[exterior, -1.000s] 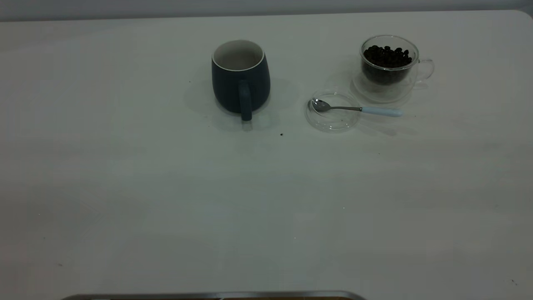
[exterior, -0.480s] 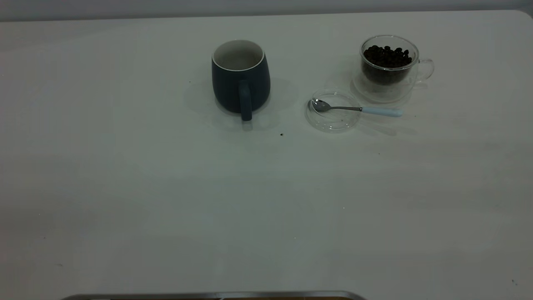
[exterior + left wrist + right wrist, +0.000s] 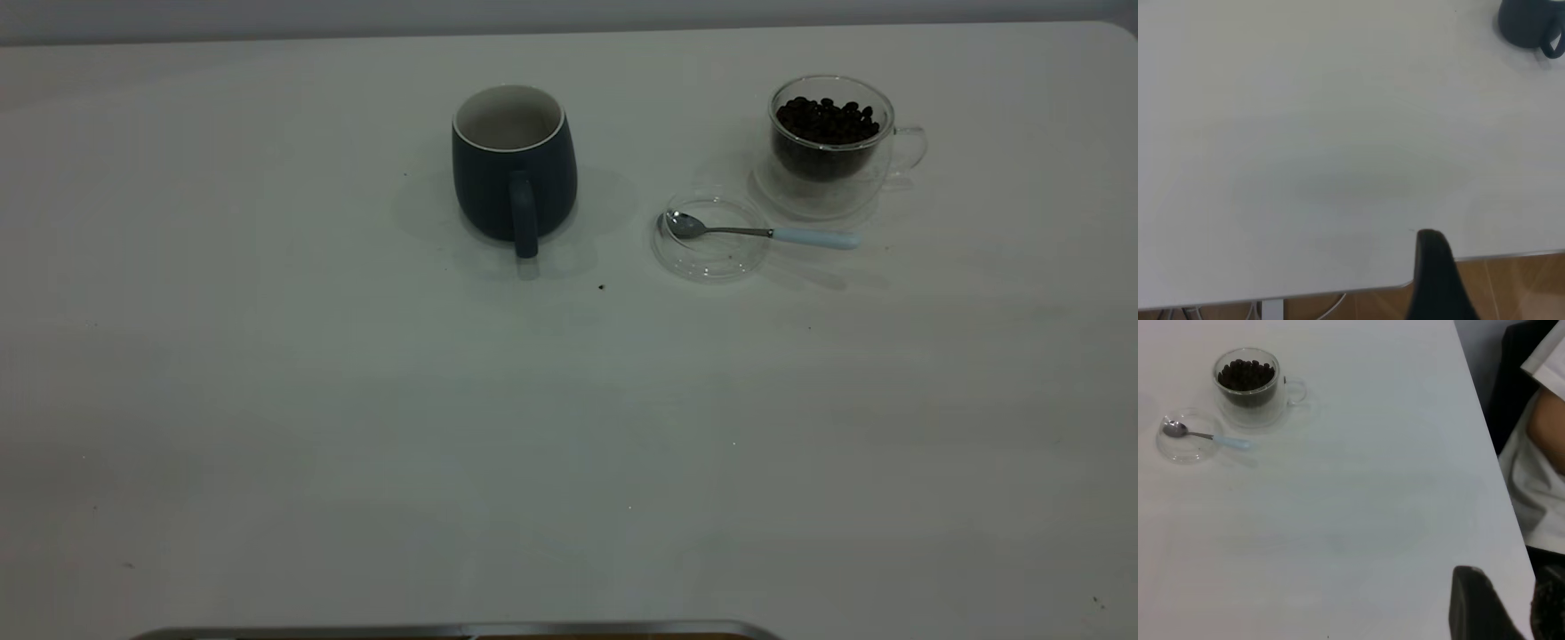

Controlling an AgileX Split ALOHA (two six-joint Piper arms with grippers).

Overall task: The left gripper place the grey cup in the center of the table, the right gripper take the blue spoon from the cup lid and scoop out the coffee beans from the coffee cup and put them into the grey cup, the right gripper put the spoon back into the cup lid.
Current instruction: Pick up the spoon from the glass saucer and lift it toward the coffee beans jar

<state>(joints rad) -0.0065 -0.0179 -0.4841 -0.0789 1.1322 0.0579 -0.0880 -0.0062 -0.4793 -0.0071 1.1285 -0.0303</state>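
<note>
The grey cup (image 3: 514,164) stands upright near the middle back of the table (image 3: 569,427), handle toward the camera; it also shows far off in the left wrist view (image 3: 1531,23). To its right lies the clear cup lid (image 3: 711,263) with the blue spoon (image 3: 756,232) resting across it, bowl inside, pale handle sticking out. Behind them stands the glass coffee cup (image 3: 831,147) holding coffee beans (image 3: 827,120). Neither gripper appears in the exterior view. My left gripper (image 3: 1438,280) hangs over the table's edge, far from the cup. My right gripper (image 3: 1478,607) sits near the table's corner, far from the lid (image 3: 1185,450).
A tiny dark speck (image 3: 601,287) lies on the table in front of the grey cup. A person's arm in a white sleeve (image 3: 1545,420) is beside the table's edge in the right wrist view. A metal rim (image 3: 444,629) runs along the near edge.
</note>
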